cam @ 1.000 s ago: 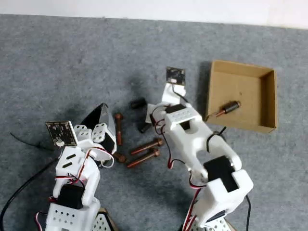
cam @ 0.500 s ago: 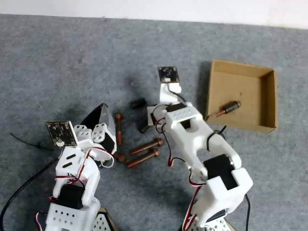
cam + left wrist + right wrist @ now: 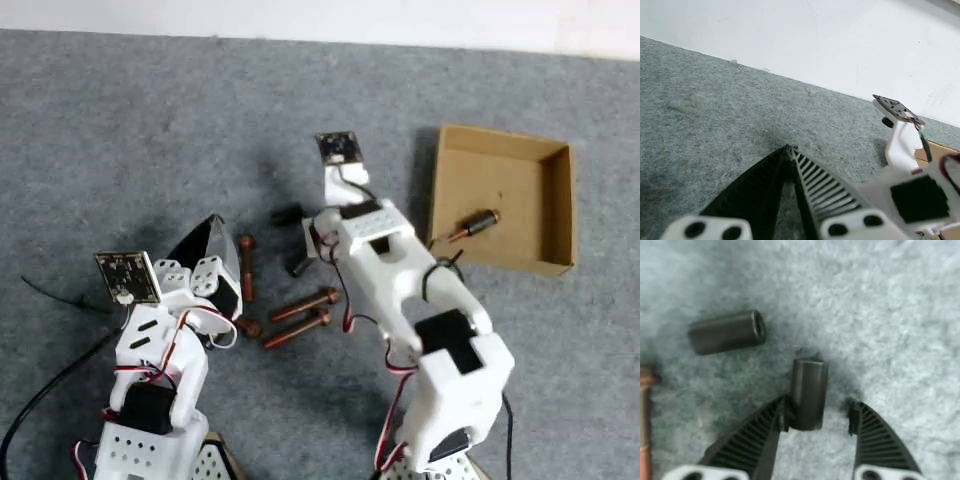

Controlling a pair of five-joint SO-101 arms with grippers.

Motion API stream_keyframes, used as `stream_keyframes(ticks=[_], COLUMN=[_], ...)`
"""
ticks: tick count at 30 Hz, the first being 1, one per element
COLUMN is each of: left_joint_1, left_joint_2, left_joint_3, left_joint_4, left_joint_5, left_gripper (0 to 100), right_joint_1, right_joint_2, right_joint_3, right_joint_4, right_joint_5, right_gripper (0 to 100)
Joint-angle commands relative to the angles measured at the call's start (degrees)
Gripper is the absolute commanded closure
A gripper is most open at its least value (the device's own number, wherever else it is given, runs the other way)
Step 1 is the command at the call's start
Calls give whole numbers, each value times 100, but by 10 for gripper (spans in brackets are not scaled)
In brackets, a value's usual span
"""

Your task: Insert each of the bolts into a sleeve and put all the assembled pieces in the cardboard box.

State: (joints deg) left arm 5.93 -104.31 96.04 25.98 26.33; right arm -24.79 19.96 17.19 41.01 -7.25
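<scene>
right wrist view: the right claw (image 3: pixel 818 415) is spread around a black sleeve (image 3: pixel 808 390) lying on the grey worktop (image 3: pixel 900 315), with a second sleeve (image 3: pixel 727 332) just beside it. the left claw (image 3: pixel 790 150) is pressed together over the worktop's near left part. loose bolts (image 3: pixel 303 303) lie mid-worktop. the cardboard box (image 3: pixel 515 185) near the right edge holds one assembled piece (image 3: pixel 472 226).
</scene>
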Motion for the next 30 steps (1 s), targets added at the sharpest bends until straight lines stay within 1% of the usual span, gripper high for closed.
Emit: stream_keyframes(ticks=[1,13,14,17,19,20,24,28,30], left_joint_1=[-13,-13,-13,-13,-13,-13,-13,-13,-13], left_joint_2=[-57,-57,-57,-57,-57,-57,-57,-57,-57], left_joint_3=[110,110,110,110,110,110,110,110,110], left_joint_4=[0,0,0,0,0,0,0,0,0], left_joint_5=[-44,-44,-44,-44,-44,-44,-44,-44,-44], left_gripper=[993,993,993,993,993,993,993,993,993], right_joint_1=[84,84,84,75,75,66,92,119,119], right_joint_2=[453,514,514,514,497,479,418,-224,-602], right_joint_3=[-690,-840,-840,-848,-840,-840,-840,-549,-154], right_joint_4=[338,391,391,391,391,400,418,374,101], right_joint_5=[53,53,70,70,79,79,79,88,88], right_gripper=[814,824,851,998,981,995,994,994,994])
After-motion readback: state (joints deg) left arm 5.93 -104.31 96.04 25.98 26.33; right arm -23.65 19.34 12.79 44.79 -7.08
